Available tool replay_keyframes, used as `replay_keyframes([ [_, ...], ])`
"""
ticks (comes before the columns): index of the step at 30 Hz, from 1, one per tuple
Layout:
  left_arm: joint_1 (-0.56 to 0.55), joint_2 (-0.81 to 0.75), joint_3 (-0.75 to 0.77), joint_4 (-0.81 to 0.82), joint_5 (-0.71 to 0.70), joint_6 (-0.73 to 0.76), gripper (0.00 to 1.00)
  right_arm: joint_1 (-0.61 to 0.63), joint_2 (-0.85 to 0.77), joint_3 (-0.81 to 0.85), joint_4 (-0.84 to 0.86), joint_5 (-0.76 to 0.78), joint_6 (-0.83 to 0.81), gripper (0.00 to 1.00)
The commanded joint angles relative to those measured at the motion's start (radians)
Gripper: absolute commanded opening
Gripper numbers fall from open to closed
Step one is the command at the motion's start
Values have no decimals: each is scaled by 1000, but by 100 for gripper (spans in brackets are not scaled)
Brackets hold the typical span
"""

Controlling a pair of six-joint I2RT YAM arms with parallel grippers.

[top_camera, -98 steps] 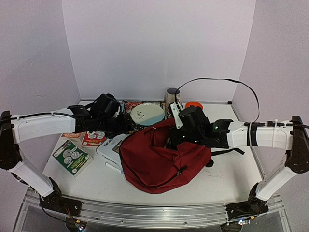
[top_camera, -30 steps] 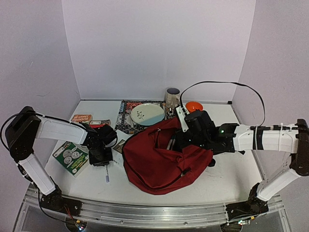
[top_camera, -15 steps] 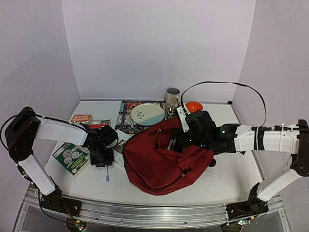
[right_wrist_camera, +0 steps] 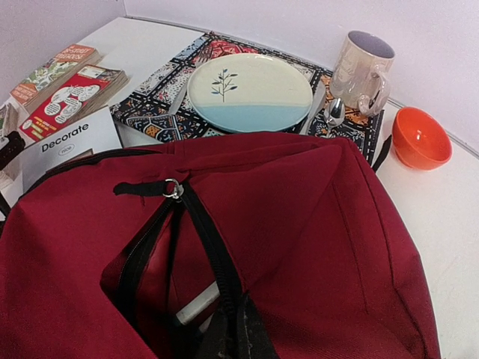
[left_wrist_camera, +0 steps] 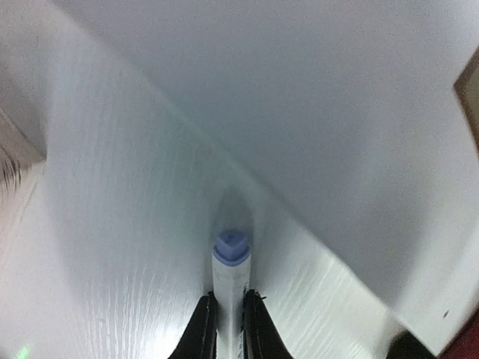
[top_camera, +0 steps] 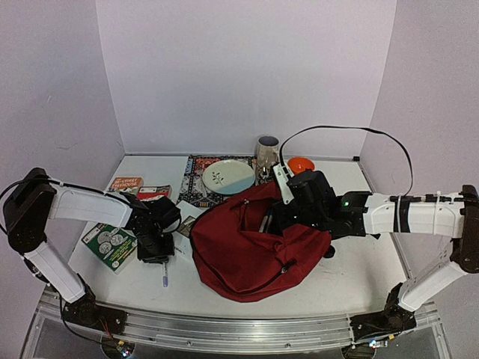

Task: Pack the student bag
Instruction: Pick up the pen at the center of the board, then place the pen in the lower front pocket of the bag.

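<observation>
The student bag, dark red with black zippers, lies slumped at the table's middle with its main opening gaping. My right gripper is at the bag's upper right rim. The right wrist view shows that gripper shut on the black zipper edge of the bag, holding the mouth up. A white marker lies inside. My left gripper is left of the bag, low over the table. Its fingers press both sides of a white marker with a purple cap, which points at the front edge.
Behind the bag are a patterned placemat, a pale plate, a mug and an orange bowl. Small books and a green book lie at the left. A white "Decorate" book touches the bag's left side.
The left gripper has shifted slightly toward the front edge and closed its fingers on the marker. The right arm and the bag have hardly moved in the last second.
</observation>
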Motion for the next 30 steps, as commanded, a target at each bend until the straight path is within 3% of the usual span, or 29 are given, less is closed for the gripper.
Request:
replay_keyframes([
  [1, -8, -83, 56, -100, 48, 25, 3, -3, -22, 26, 38, -7, -15, 0],
  [12, 18, -174, 214, -136, 92, 93, 2, -4, -16, 31, 55, -63, -7, 0],
  [26, -2, -26, 372, 257, 440, 147, 2, -2, -20, 45, 65, -122, 3, 0],
  [30, -40, 75, 441, 298, 479, 157, 2, -2, -18, 54, 68, -135, 6, 0],
])
